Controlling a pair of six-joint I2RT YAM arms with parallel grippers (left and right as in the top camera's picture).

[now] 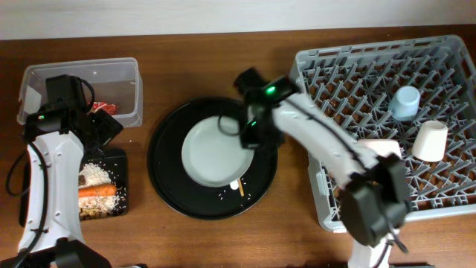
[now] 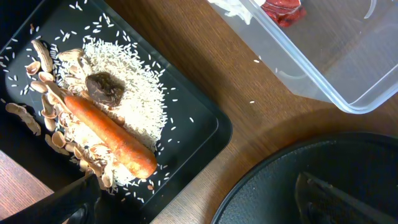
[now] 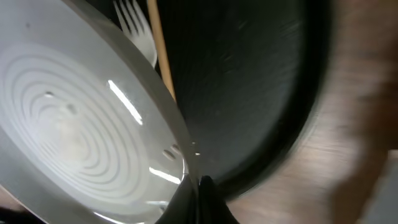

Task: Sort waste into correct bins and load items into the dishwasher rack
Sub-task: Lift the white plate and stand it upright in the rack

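Observation:
My right gripper (image 1: 251, 132) (image 3: 198, 185) is shut on the right rim of the white plate (image 1: 212, 152) (image 3: 68, 118), which is tilted over the round black tray (image 1: 167, 175). In the right wrist view a white fork (image 3: 134, 28) and a wooden chopstick (image 3: 160, 53) lie under the plate's edge. My left gripper (image 1: 110, 134) (image 2: 205, 211) is open and empty above the edge of the shallow black tray (image 1: 119, 195) (image 2: 199, 134). The black tray holds rice (image 2: 134, 93), a carrot (image 1: 97, 191) (image 2: 109, 134) and nut shells (image 2: 46, 84). The clear tub (image 1: 130, 89) (image 2: 336, 74) holds a red wrapper (image 1: 105, 108) (image 2: 283, 11) and white tissue (image 2: 233, 7).
The grey dishwasher rack (image 1: 327, 63) fills the right side and holds a light blue cup (image 1: 407, 102), a cream cup (image 1: 430, 141) and a pale bowl (image 1: 381, 147) partly under my right arm. Stray rice grains lie on the round tray and on the wooden table (image 2: 261, 130).

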